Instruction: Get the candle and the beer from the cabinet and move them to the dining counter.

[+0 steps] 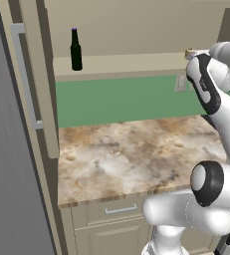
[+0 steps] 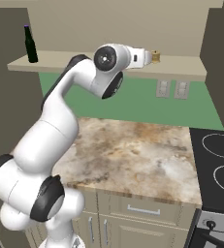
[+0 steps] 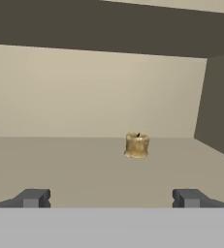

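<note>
Nearest, the marbled stone worktop (image 1: 136, 154) is lying bare below the arm. Above it, the gripper (image 3: 111, 197) is reaching into the open cabinet (image 2: 181, 65), its jaws standing wide apart and holding nothing. Just beyond the fingertips, the candle (image 3: 136, 145) is sitting upright on the shelf. Far to the left, the beer (image 1: 75, 50) is standing on the same shelf.

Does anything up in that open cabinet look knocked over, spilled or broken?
Nothing stands out. The beer stands upright at the left end of the cabinet shelf, and the candle sits upright further right, whole, with no spill around it. The open gripper faces the candle without touching it.
</note>
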